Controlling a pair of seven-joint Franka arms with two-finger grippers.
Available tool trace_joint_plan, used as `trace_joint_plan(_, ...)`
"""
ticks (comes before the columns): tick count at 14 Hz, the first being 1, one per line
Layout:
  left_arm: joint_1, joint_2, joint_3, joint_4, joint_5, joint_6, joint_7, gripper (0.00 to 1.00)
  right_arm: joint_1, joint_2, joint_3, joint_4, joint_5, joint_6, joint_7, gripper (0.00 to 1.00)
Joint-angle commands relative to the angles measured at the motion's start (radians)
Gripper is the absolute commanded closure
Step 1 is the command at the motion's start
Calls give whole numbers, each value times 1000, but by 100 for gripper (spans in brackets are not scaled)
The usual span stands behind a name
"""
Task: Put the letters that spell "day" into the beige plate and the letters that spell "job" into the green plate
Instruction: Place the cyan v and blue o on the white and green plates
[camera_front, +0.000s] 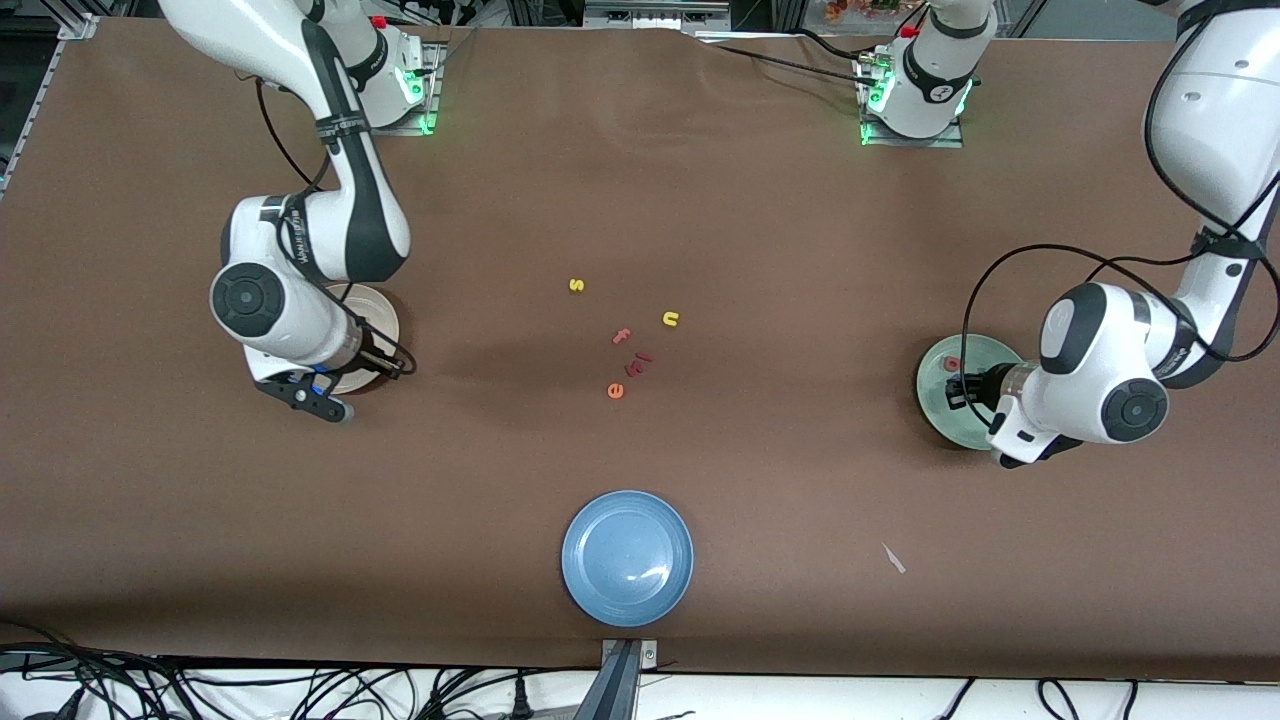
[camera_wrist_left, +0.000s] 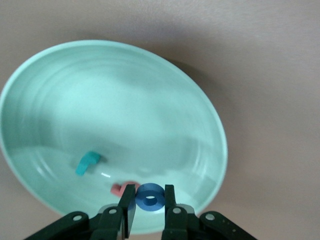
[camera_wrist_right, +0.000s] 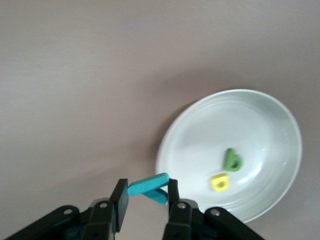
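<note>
My left gripper (camera_wrist_left: 150, 192) (camera_front: 957, 389) hangs low over the green plate (camera_wrist_left: 110, 100) (camera_front: 935, 410), shut on the blue ring-shaped "o" (camera_wrist_left: 150, 197). In that plate lie the teal "j" (camera_wrist_left: 88, 163) and the red-pink "b" (camera_wrist_left: 120, 188) (camera_front: 952, 365). My right gripper (camera_wrist_right: 147, 187) (camera_front: 385, 362) is shut on the teal "y" (camera_wrist_right: 149, 188), just at the rim of the beige plate (camera_wrist_right: 250, 120) (camera_front: 380, 305). The olive-green "d" (camera_wrist_right: 232, 160) and the yellow "a" (camera_wrist_right: 220, 182) lie in the beige plate. In the front view the right arm's hand covers most of that plate.
Loose letters lie mid-table: a yellow "s" (camera_front: 576, 285), a yellow "u" (camera_front: 670, 319), a pink "f" (camera_front: 621, 337), an orange "e" (camera_front: 615, 390) and small red-pink pieces (camera_front: 640, 362). A blue plate (camera_front: 627, 557) sits nearer the front camera. A paper scrap (camera_front: 893, 558) lies beside it.
</note>
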Motion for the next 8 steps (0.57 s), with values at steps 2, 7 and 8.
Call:
trace_joint_plan(2, 0, 16, 13, 5, 28, 48, 26, 40, 5, -50, -35, -237, -6, 251, -118, 78)
trace_joint_plan(7, -8, -65, 1, 79, 28, 33, 22, 0, 5, -35, -34, -307, -6, 375, -132, 57)
trace_joint_plan(8, -8, -108, -2, 85, 28, 33, 22, 0, 3, -32, -34, -307, -6, 375, -132, 25)
